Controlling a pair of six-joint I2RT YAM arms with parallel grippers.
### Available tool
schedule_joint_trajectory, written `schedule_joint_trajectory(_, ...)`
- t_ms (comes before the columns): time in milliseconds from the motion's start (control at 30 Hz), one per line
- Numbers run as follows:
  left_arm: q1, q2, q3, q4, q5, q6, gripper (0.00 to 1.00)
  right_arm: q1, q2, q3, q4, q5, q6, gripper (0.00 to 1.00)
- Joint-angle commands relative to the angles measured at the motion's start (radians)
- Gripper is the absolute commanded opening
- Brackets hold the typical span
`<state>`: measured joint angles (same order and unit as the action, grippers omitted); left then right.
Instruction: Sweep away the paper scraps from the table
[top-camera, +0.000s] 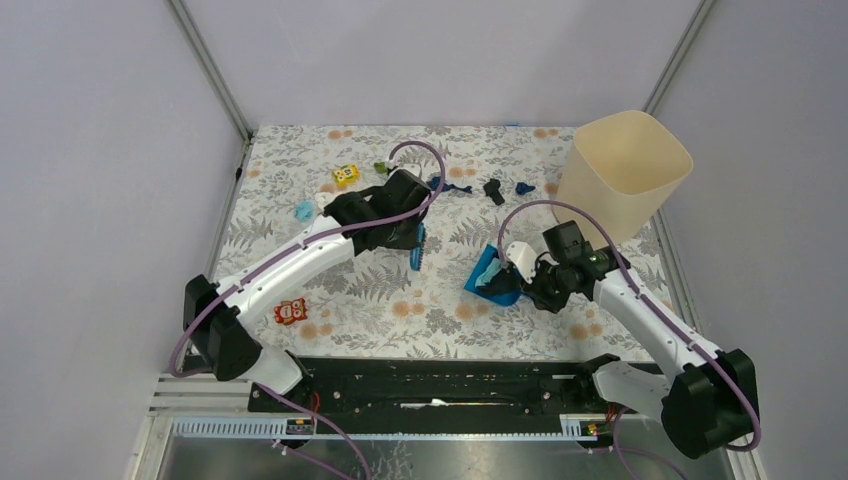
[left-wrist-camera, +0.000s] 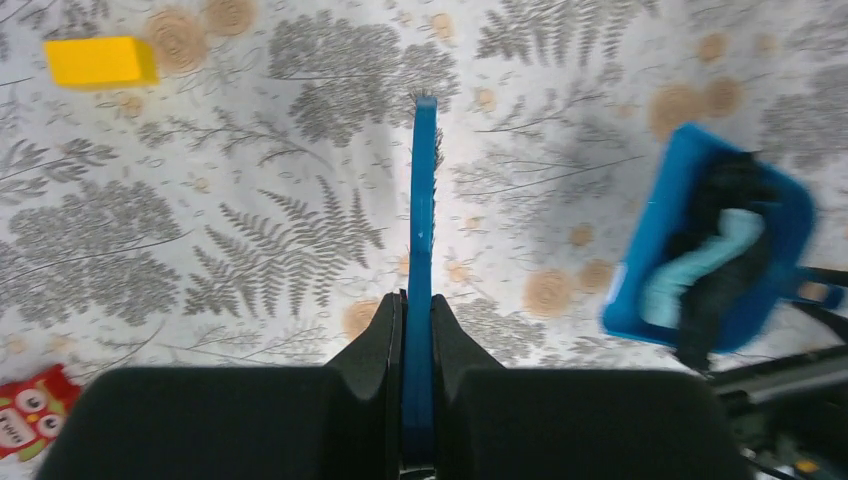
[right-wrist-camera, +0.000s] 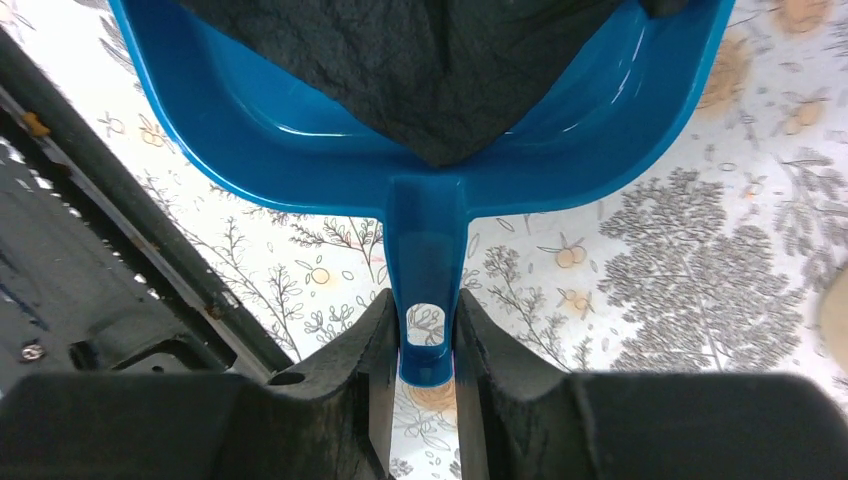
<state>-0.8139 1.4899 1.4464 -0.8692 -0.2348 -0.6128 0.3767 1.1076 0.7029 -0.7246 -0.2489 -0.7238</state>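
My left gripper (top-camera: 404, 236) (left-wrist-camera: 418, 306) is shut on a blue brush (top-camera: 417, 247) (left-wrist-camera: 422, 190), held edge-on over the table (top-camera: 420, 300). My right gripper (top-camera: 530, 276) (right-wrist-camera: 428, 322) is shut on the handle of a blue dustpan (top-camera: 490, 280) (right-wrist-camera: 290, 140), which is tilted just right of the brush. The pan holds black (right-wrist-camera: 440, 70) and light blue (left-wrist-camera: 700, 265) paper scraps. Loose scraps lie on the far part of the table: a light blue one (top-camera: 304, 210), a green one (top-camera: 381, 167), navy ones (top-camera: 452, 187) (top-camera: 524, 187) and a black one (top-camera: 493, 190).
A cream bin (top-camera: 622, 172) stands at the far right, behind the dustpan. A yellow cube (top-camera: 345, 176) (left-wrist-camera: 100, 62) lies at the far left. A red owl toy (top-camera: 290, 312) (left-wrist-camera: 30, 420) lies near the left arm. A black rail (top-camera: 440, 380) runs along the near edge.
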Motion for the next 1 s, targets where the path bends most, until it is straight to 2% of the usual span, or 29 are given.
schedule_joint_trajectory(0,0.014,-0.017,-0.066,0.054,-0.108,0.077,0.00,0.001,-0.039,0.155,-0.142,0.002,0.023,0.00)
schedule_joint_trajectory(267,0.068,-0.054,-0.273,0.295,0.039,0.204,0.00,0.001,0.014,0.357,-0.267,0.034,0.037,0.00)
schedule_joint_trajectory(400,0.072,-0.123,-0.396,0.442,0.013,0.270,0.00,-0.001,0.062,0.452,-0.318,0.101,-0.007,0.00)
schedule_joint_trajectory(600,0.079,-0.185,-0.470,0.521,0.011,0.292,0.00,-0.001,0.125,0.619,-0.397,0.111,-0.003,0.00)
schedule_joint_trajectory(800,0.082,-0.180,-0.455,0.498,0.041,0.291,0.00,-0.017,0.189,0.821,-0.440,0.148,0.024,0.00)
schedule_joint_trajectory(967,0.081,-0.180,-0.451,0.484,0.051,0.302,0.00,-0.089,0.238,0.969,-0.440,0.174,0.023,0.00)
